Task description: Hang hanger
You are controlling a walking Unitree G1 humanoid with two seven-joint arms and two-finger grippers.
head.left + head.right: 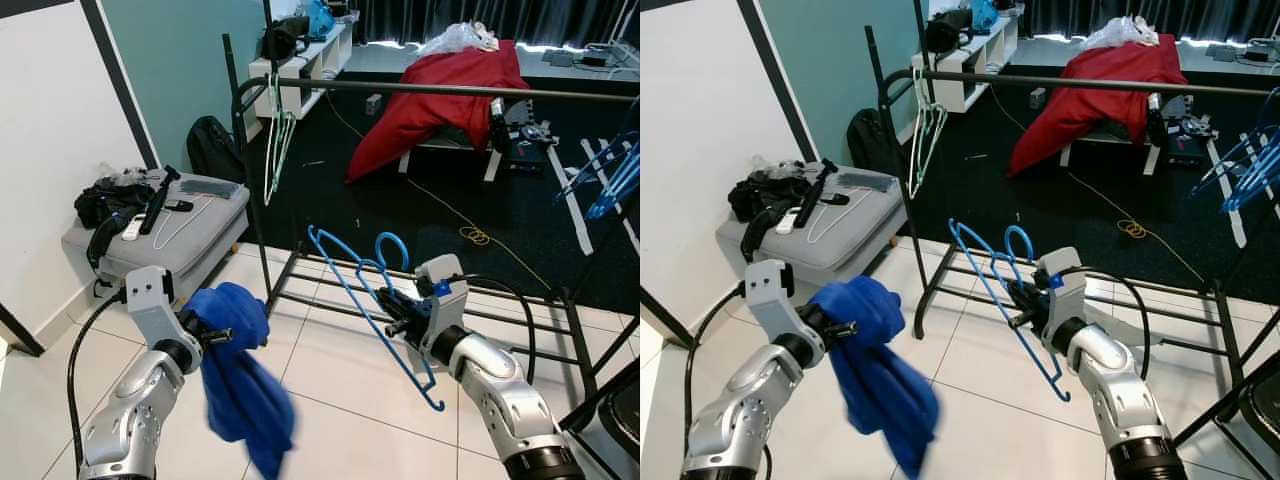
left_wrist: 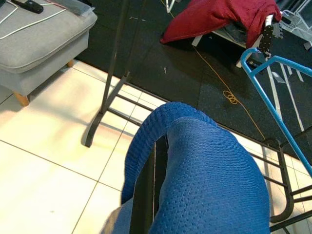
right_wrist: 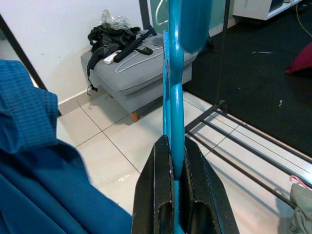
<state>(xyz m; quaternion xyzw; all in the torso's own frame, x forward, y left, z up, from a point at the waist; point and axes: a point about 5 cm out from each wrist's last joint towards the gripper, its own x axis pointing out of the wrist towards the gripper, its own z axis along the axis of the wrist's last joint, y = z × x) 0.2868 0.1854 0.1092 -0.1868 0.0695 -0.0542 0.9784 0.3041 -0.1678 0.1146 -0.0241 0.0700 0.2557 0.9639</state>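
My right gripper is shut on a blue plastic hanger, gripped near its neck below the hook; the hanger tilts down toward my right. My left gripper is shut on a blue garment that hangs bunched and loose below it. Both sit low in front of the black clothes rack, whose top rail runs across above. In the right wrist view the fingers clamp the hanger's blue bar. The blue cloth drapes over the left gripper in the left wrist view.
A pale green hanger hangs at the rail's left end, and blue hangers at its right. A grey ottoman with clutter stands to the left. A red cloth lies on furniture behind the rack. The rack's lower shelf bars sit above the tiles.
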